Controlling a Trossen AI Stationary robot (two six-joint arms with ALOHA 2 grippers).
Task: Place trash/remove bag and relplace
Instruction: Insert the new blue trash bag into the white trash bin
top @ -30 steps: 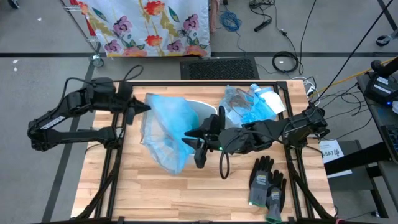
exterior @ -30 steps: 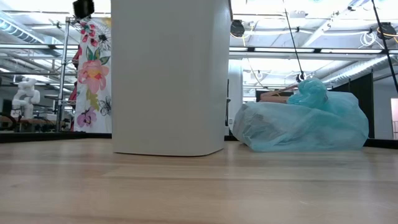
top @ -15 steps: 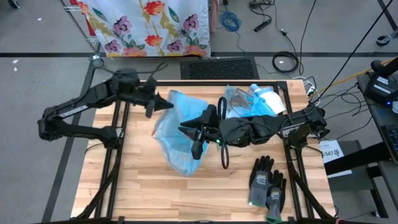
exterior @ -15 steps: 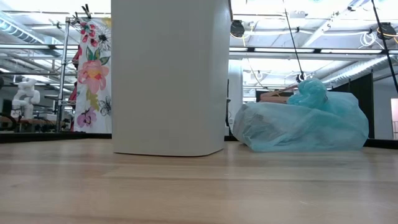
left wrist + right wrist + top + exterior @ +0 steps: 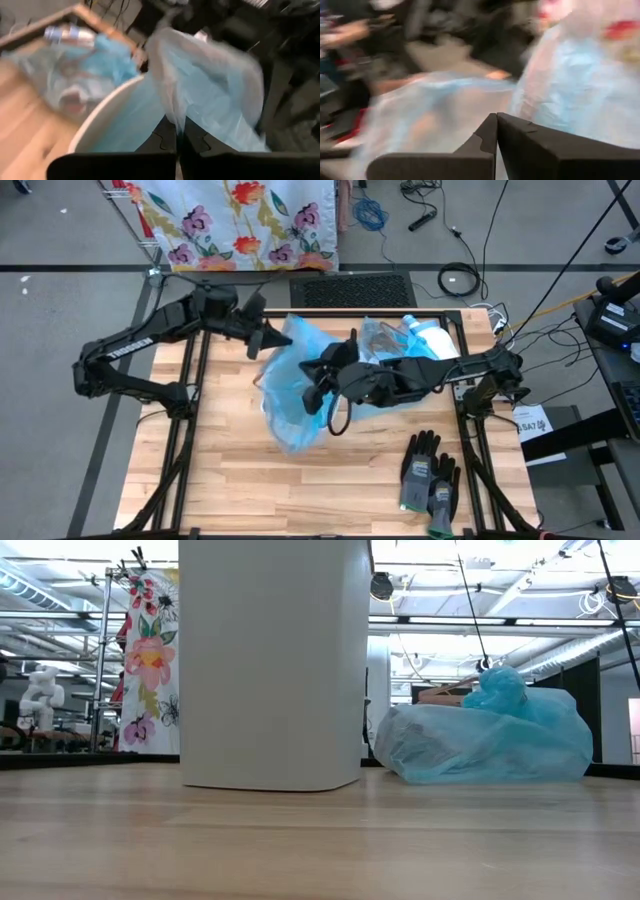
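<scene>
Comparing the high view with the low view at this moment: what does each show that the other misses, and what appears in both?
Only the high view shows the arms: the left gripper and right gripper, both shut on the light blue bag held over the table, plus the grey-black gloves. Only the low view shows the white bin as a tall upright body, and the room behind with its ceiling. Both share the filled blue bag lying on the table and the wooden tabletop.
</scene>
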